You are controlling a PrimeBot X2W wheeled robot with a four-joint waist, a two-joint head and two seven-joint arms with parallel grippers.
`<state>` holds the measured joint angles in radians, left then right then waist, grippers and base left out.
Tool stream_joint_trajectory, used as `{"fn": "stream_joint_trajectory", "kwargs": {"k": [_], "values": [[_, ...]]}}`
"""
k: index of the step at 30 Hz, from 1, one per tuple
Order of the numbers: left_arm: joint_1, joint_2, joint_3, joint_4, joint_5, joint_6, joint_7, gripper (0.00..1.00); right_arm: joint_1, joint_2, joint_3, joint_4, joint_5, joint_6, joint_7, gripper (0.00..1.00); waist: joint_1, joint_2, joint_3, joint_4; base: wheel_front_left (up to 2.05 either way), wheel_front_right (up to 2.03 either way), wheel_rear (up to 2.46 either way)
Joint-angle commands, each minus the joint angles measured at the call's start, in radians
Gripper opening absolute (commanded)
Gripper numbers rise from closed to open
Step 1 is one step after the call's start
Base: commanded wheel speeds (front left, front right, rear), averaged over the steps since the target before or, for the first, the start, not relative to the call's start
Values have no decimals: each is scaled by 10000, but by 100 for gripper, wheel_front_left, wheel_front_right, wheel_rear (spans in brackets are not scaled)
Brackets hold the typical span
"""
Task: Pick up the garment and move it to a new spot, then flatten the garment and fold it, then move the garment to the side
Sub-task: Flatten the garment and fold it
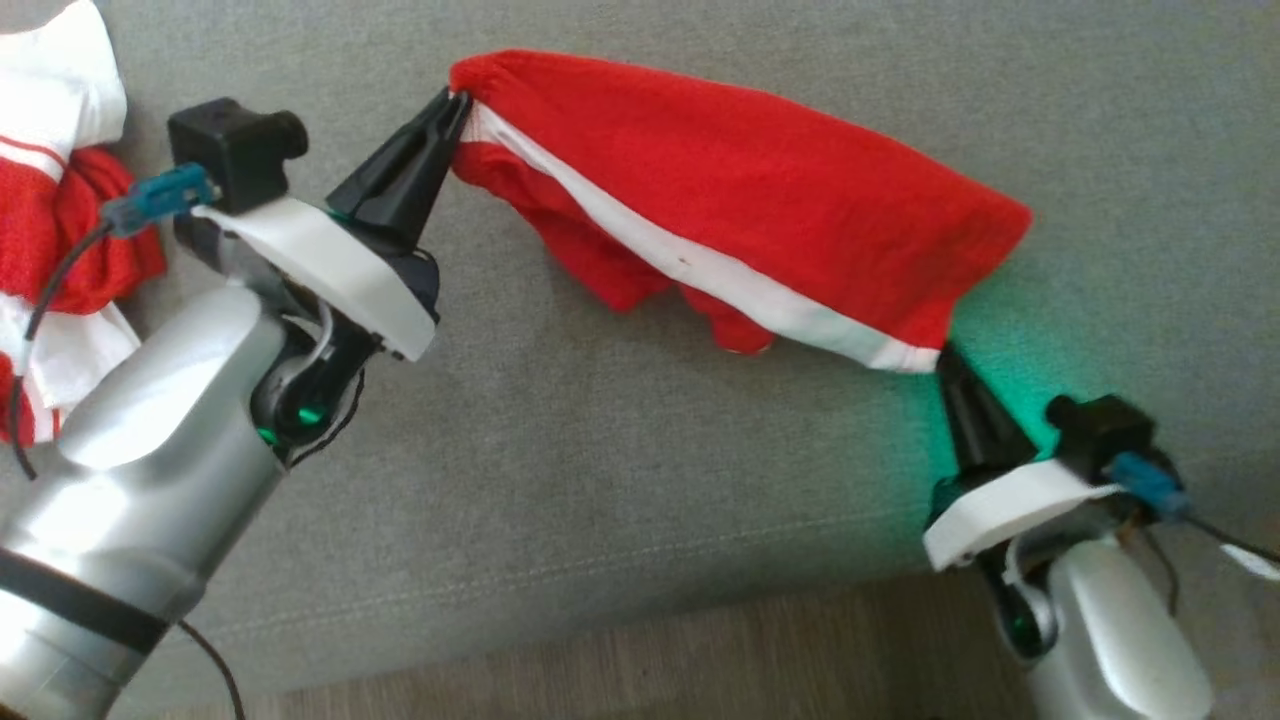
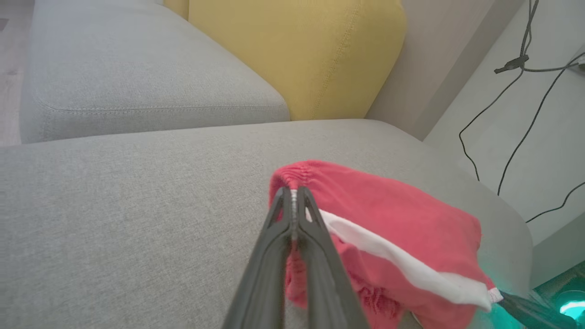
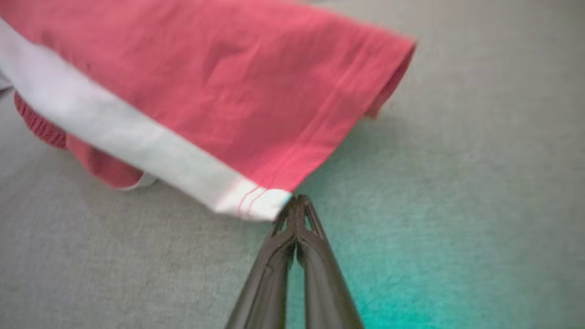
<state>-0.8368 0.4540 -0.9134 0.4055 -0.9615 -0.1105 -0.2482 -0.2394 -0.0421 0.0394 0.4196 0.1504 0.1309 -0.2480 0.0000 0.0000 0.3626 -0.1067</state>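
Over grey cushion (image 1: 600, 480), garment (image 1: 760, 180) in closed left jaws; closed right jaws' hold blurred.

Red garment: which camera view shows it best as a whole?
The head view: the red garment shows there end to end, with its white stripe. The left wrist view shows it foreshortened from its gathered end; the right wrist view shows its hem corner, close and blurred.

Even light, green glow (image 3: 411, 283), perhaps motion blur.
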Motion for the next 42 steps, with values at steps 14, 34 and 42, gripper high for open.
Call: {"fn": "stream_joint_trajectory", "kwargs": {"k": [14, 34, 42], "values": [[-58, 872, 1180, -1576, -485, 150, 93, 0, 1351, -81, 762, -3323, 684, -2, 1746, 100, 0, 0, -395, -135, 0, 0, 0], [-393, 503, 1146, -1021, -306, -40, -44, 0, -287, -81, 2013, 205, 2722, -2, 318, 0, 0, 0, 82, 405, 0, 0, 0], [-243, 486, 1280, -888, -377, -95, -88, 0, -285, -81, 1359, -368, 2462, -2, -40, 0, 0, 0, -194, 314, 0, 0, 0]]}}
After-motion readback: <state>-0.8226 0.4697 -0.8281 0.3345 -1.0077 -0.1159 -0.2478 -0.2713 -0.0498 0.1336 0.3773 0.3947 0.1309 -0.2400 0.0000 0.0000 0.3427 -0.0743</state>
